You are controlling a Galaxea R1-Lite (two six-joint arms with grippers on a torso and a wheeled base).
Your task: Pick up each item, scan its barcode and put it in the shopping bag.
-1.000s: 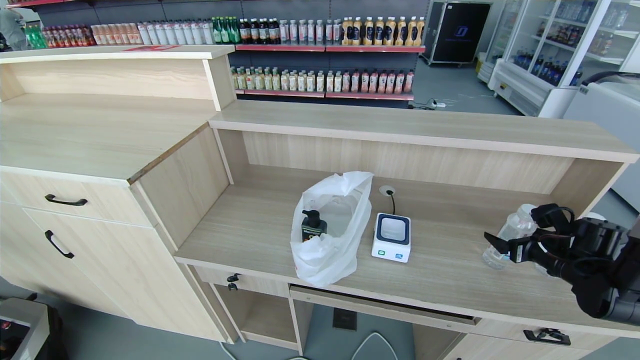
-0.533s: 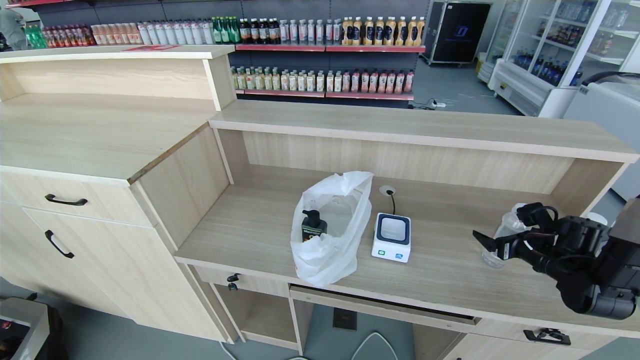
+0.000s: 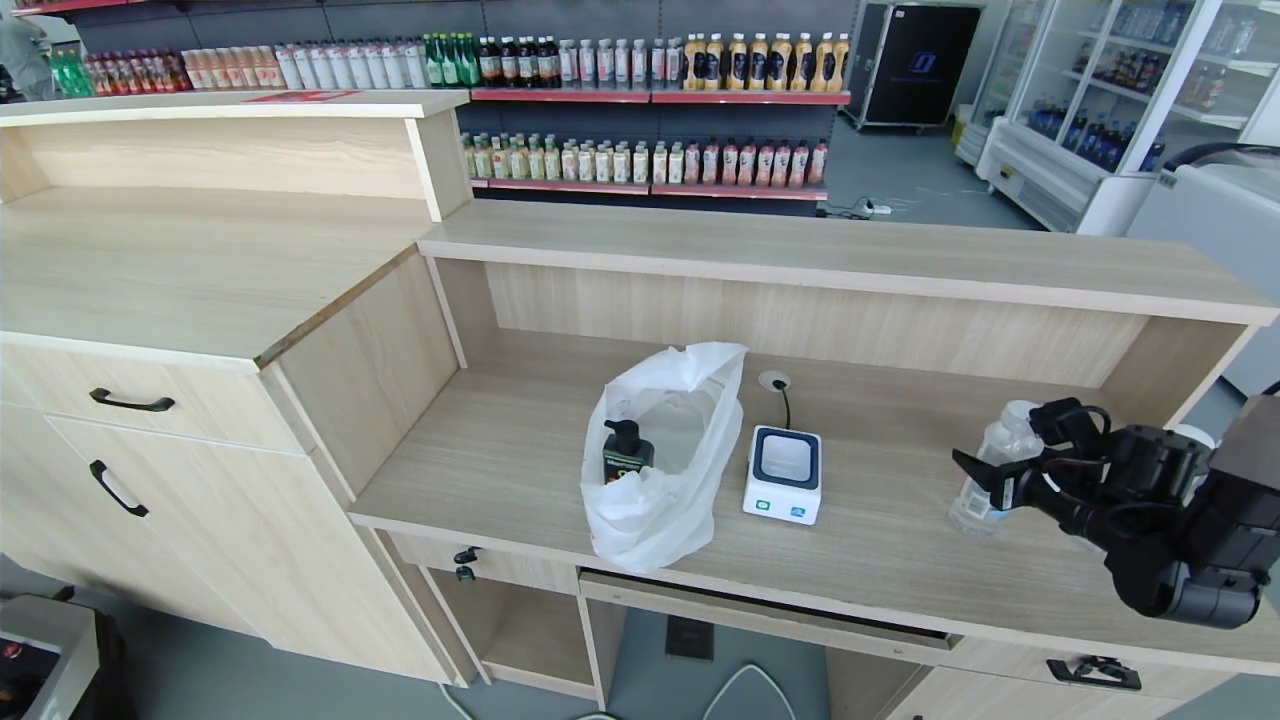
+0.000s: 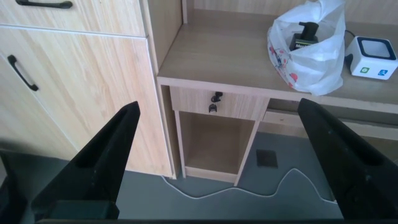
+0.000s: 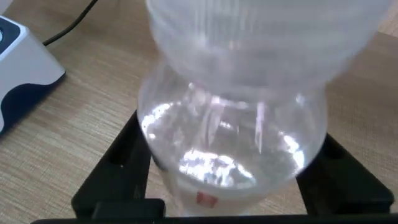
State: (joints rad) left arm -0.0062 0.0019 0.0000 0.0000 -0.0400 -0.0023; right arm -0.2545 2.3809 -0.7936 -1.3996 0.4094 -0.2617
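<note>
A clear water bottle (image 3: 972,510) stands tilted at the right end of the wooden counter (image 3: 880,560), and my right gripper (image 3: 1005,448) is shut on it. In the right wrist view the bottle (image 5: 230,143) sits between both black fingers (image 5: 118,177). A white shopping bag (image 3: 660,470) stands open mid-counter with a black pump bottle (image 3: 627,452) inside. The white barcode scanner (image 3: 783,473) sits just right of the bag. My left gripper (image 4: 217,162) hangs open and holds nothing, high in front of the counter's left end, with the bag (image 4: 308,53) and scanner (image 4: 376,57) farther off.
A raised wooden ledge (image 3: 840,255) runs behind the counter, and a taller cabinet (image 3: 180,290) with drawer handles stands to the left. The scanner's cable (image 3: 785,405) runs to a hole in the counter. Bare counter lies between scanner and bottle.
My right gripper has moved left toward the scanner and shut on the water bottle, and the bottle now leans. The bag, the scanner and the camera have stayed put.
</note>
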